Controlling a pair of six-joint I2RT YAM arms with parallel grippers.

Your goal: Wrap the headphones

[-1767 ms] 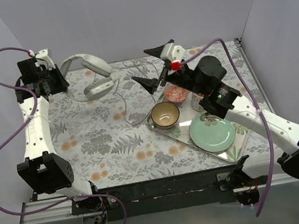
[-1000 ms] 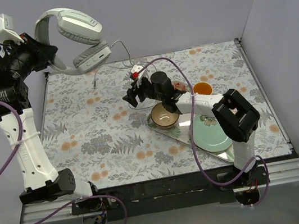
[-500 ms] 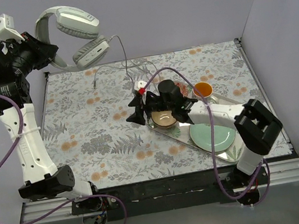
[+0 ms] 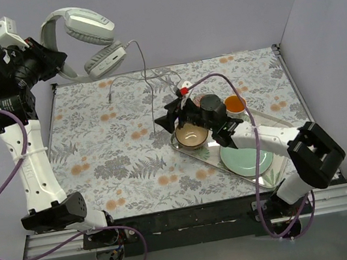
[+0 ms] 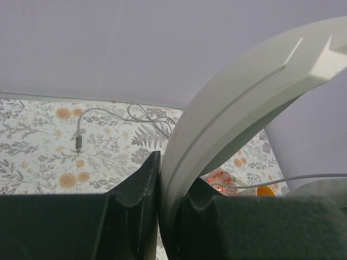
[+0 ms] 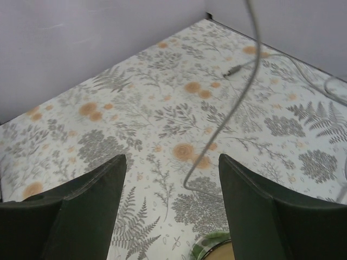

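The light grey-white headphones hang high above the table's far left corner, held by their headband in my left gripper, which is shut on it. Their thin grey cable drops from the earcup to the floral table, loops there and ends in a plug. My right gripper is open and empty, low over the table beside the tray. In the right wrist view the cable hangs between its open fingers without touching them.
A mirrored tray at the right holds a tan bowl, a green plate, an orange cup and a red-patterned dish. Grey walls close in the table on three sides.
My left gripper has lifted the headphones off the table and now holds them still, high up. My right arm swung back right towards the tray in the last half second.
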